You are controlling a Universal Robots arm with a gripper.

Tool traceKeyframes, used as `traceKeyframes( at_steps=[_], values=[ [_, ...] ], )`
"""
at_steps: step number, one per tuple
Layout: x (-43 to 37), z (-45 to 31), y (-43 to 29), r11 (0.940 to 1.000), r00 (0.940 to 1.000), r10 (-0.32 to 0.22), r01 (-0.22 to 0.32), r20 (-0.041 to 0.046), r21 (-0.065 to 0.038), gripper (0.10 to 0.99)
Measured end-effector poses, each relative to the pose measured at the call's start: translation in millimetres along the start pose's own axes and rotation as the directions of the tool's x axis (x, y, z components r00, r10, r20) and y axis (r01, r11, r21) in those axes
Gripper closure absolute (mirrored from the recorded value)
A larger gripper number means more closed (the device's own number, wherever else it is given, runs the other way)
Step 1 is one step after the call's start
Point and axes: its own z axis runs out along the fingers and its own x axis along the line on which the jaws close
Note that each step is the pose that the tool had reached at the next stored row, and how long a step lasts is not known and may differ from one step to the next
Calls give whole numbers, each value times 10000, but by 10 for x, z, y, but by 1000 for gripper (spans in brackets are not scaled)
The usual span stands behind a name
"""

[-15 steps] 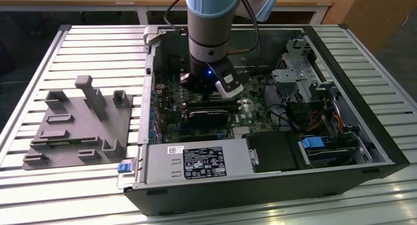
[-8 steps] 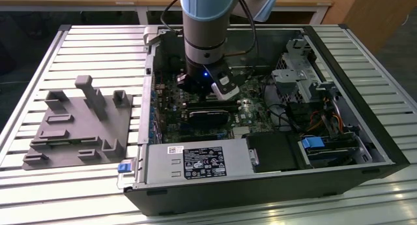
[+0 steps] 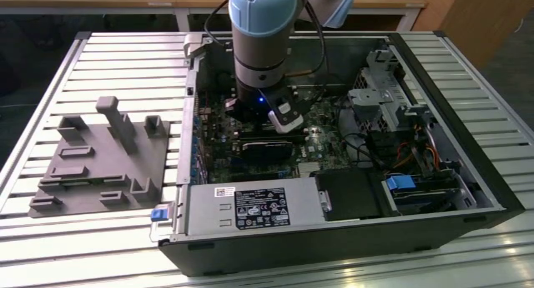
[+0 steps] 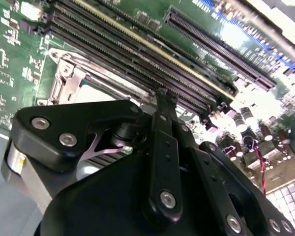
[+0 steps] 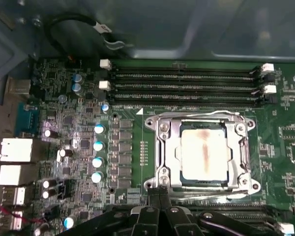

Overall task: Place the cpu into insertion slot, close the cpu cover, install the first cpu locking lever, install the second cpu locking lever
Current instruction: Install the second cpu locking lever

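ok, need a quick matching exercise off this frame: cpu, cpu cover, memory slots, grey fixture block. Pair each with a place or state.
Things:
1. cpu
2. cpu cover
3. memory slots
4. grey fixture block

Places or states:
A. long, dark, running in parallel rows alongside the socket
B. silvery frame lying flat around the chip
C. on the slatted table outside the case, at the exterior view's left
D. seated in the socket, a brownish smear on its top

Pairs: 1-D, 2-B, 3-A, 4-C
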Motion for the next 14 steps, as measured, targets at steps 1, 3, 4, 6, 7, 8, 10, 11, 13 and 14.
traceKeyframes(
  at_steps=[1, 3, 4, 6, 7, 8, 10, 11, 13, 14],
  values=[
    [1, 8, -2, 10000, 10000, 0, 0, 0, -47, 980],
    [3, 23, -5, 9999, 10000, 3, -3, -3, -139, 980],
    [4, 32, -7, 9998, 10000, 5, -5, -2, -202, 980],
    [8, 46, -9, 9996, 10000, 7, -7, 0, -299, 980],
    [16, 52, -10, 9994, 10000, 8, -8, -1, -335, 980],
    [26, 58, -12, 9994, 10000, 9, -9, -3, -356, 980],
    [36, 65, -15, 9993, 10000, 9, -10, -3, -369, 980],
    [36, 65, -15, 9993, 10000, 9, -9, -3, -370, 980],
    [36, 58, -13, 9993, 10000, 8, -8, 1, -376, 980],
    [35, 42, -10, 9993, 10000, 9, -8, 1, -381, 980]
  ],
)
